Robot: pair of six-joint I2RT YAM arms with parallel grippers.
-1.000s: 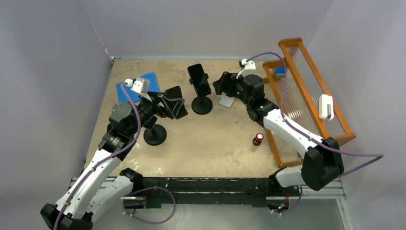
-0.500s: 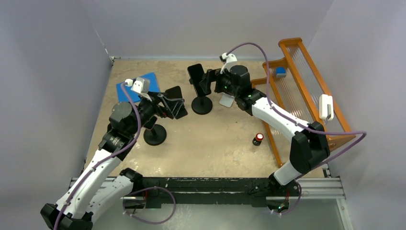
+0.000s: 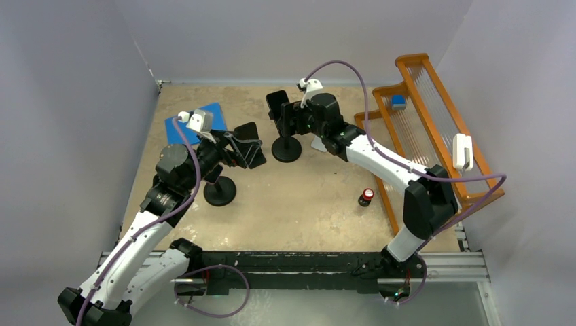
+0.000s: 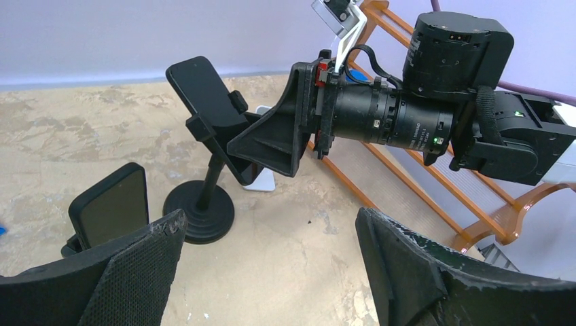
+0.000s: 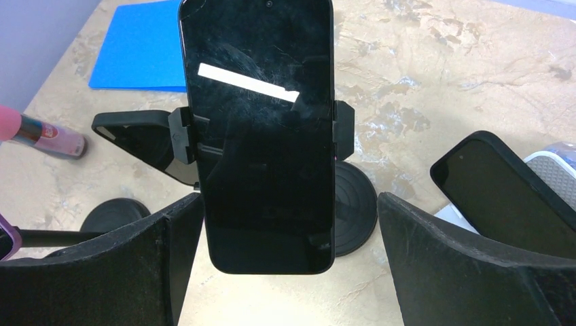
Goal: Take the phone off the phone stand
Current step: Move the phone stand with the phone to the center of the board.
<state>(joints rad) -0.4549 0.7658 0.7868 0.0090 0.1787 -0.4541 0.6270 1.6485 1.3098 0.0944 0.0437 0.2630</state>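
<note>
1. Phone (image 5: pixel 261 136) sits in the phone stand (image 3: pixel 286 149), at the far middle of the table (image 3: pixel 306 210); screen dark, tilted back, a pale bar across the upper glass
2. The stand's side clamps grip both long edges of the phone at mid-height; its round black base lies flat on the table, with a thin post up to the cradle
3. Right gripper (image 5: pixel 289 204): jaws wide, one finger on either side of the phone's lower half. The right finger stands clear of the phone's edge; the left finger is just beside the other edge, contact cannot be told. Nothing gripped
4. Overhead view: the right arm reaches in from the right, with the gripper level with the phone and above the stand's base
5. Left gripper (image 4: pixel 268 224): jaws wide, nothing between them, over the table to the left of the stand and not touching it
6. Second phone (image 4: pixel 112 204), dark screen, shows just beside the left gripper's left finger; a second stand (image 3: pixel 219 191) has its round base on the table near the left arm
7. Third phone (image 5: pixel 499 180), black, lies tilted on a white holder (image 5: pixel 557 170) just right of the stand
8. Blue mat (image 3: pixel 175 132) lies flat at the far left. Orange rack (image 3: pixel 412 59) runs along the table's right edge; a small bottle (image 3: pixel 367 197) with a red cap stands upright just beside the rack's near end
</note>
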